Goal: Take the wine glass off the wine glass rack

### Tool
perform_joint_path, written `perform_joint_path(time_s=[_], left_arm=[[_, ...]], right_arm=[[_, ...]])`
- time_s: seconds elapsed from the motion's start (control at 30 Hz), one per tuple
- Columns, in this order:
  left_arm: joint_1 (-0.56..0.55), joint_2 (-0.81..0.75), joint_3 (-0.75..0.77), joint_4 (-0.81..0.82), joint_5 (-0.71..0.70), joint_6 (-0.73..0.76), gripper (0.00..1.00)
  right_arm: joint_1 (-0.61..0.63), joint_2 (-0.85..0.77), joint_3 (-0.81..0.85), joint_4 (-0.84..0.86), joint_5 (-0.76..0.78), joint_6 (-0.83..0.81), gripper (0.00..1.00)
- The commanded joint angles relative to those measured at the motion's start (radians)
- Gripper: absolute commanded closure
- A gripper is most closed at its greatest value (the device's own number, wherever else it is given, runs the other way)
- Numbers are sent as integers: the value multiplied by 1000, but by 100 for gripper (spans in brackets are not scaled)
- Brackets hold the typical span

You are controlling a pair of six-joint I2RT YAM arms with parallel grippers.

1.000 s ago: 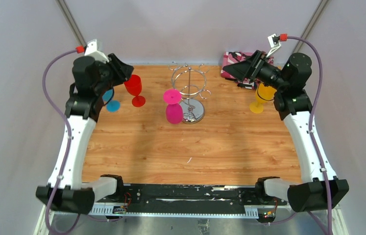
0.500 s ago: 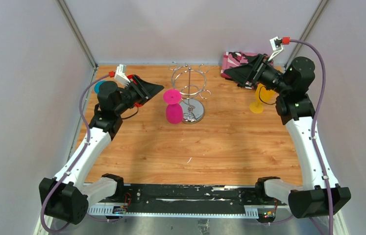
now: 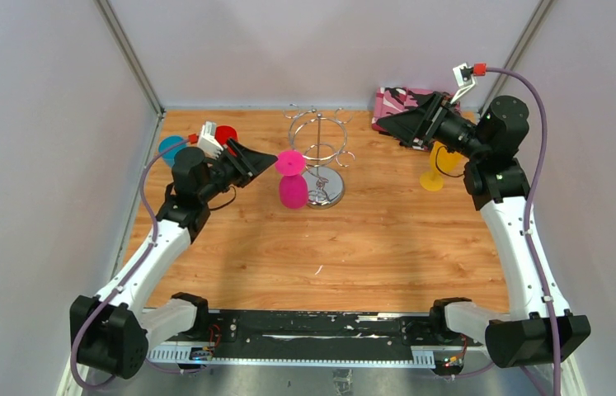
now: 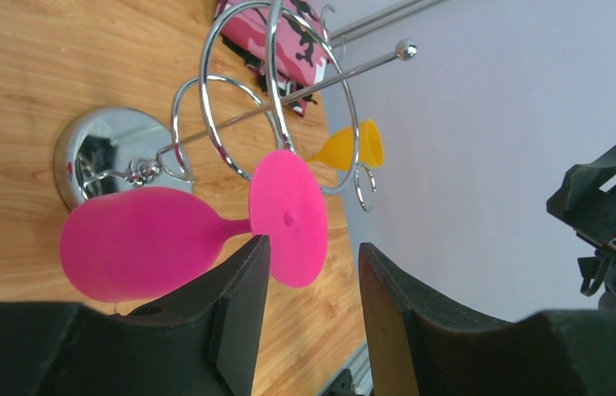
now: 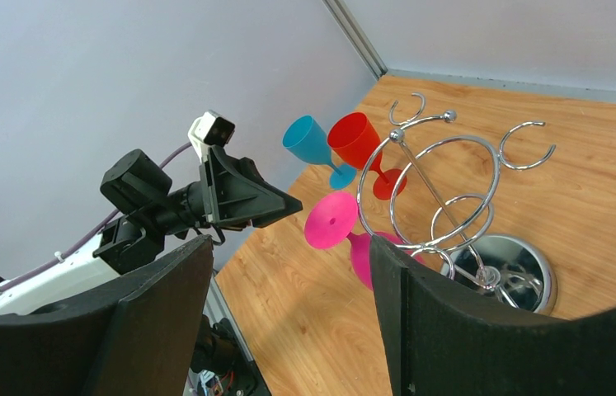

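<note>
Pink wine glass hung from the rack, stem vertical, bowl down; left gripper spread by its foot, right gripper spread too.

This one's a robotics lab test cell: a wood-grain table boxed in by blank pale walls and bare metal struts. The left arm and right arm are bolted to a black rail along the near edge, purple cables looping off their wrists. Out in the middle stands the wine glass rack, chrome on a bench and no kitchen around it.
</note>
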Motion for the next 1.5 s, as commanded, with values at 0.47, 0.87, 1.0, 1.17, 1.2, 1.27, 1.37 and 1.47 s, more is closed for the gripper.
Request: perform_joint_path(time_s=[0.47,0.87,1.0,1.17,1.2,1.27,1.37,1.47], left_arm=[[-40,101,7,25,-23,45,53],[-44,88,20,25,-22,36,76],[-46,96,22,25,-21,30,82],[-46,96,27,25,-22,24,86],[-46,97,29,25,-22,24,87],[-47,100,34,25,-19,15,89],[-47,110,46,25,-2,-2,93],[-47,122,55,25,13,-28,97]], right_arm=[[-15,-2,-21,13,-8,-1,26],[-13,-6,-24,13,-3,-1,26],[-13,-7,-24,14,-5,1,26],[-13,-9,-26,15,-4,3,26],[-14,-9,-26,17,-3,4,26],[-14,-9,-26,19,-5,6,26],[-14,-7,-27,21,-3,7,26],[-14,-6,-27,24,-4,10,26]])
